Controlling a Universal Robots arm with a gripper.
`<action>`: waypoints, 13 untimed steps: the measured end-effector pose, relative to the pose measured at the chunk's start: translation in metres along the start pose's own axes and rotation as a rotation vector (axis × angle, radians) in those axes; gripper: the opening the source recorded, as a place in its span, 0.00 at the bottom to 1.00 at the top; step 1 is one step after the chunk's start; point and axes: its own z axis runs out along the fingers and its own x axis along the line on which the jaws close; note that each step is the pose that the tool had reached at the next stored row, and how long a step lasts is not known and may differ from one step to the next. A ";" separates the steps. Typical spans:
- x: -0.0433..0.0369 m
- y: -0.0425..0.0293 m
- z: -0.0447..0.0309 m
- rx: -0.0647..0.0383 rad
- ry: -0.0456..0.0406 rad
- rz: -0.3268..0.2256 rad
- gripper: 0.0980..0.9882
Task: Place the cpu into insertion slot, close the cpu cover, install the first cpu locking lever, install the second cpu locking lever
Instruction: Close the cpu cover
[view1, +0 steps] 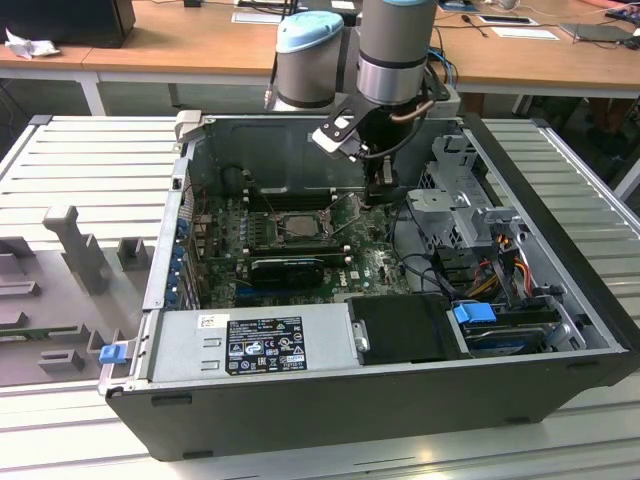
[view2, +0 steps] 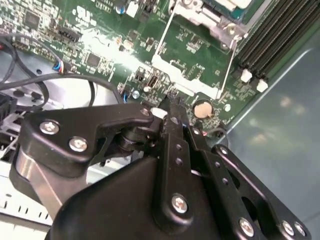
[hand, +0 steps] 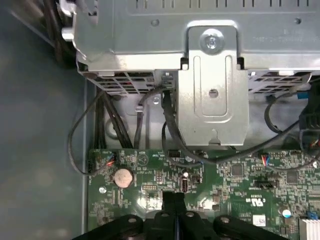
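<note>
In the exterior view the insertion slot (view1: 272, 226) is a dark-rimmed square on the green board inside the open case. A pale greyish face, apparently the cpu (view1: 300, 226), lies in its centre. The silvery cpu cover (view2: 200, 16) frames the socket, but I cannot tell whether it is fully down. Two thin wire levers (view2: 164, 36) run from the socket across the board. My gripper (view1: 381, 195) (view2: 171, 102) (hand: 174, 196) hangs low over the board, at the socket's side in the exterior view's right, near a coin battery (view2: 202, 109). Its black fingers (view2: 176, 131) are shut, with nothing seen between them.
A silver drive cage (hand: 212, 90) with black cables (hand: 170, 125) stands close beside my gripper. Long black memory slots (view2: 270, 45) flank the socket. A black expansion card (view1: 288, 268) and the power supply (view1: 260, 340) sit nearer the case front. Case walls (view1: 300, 140) enclose everything.
</note>
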 end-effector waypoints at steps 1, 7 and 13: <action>0.0003 -0.0001 0.0023 0.001 0.0002 -0.002 0.01; 0.0003 -0.0037 0.0030 0.049 0.0023 -0.015 0.01; 0.0001 -0.0168 0.0020 0.049 0.0026 -0.022 0.01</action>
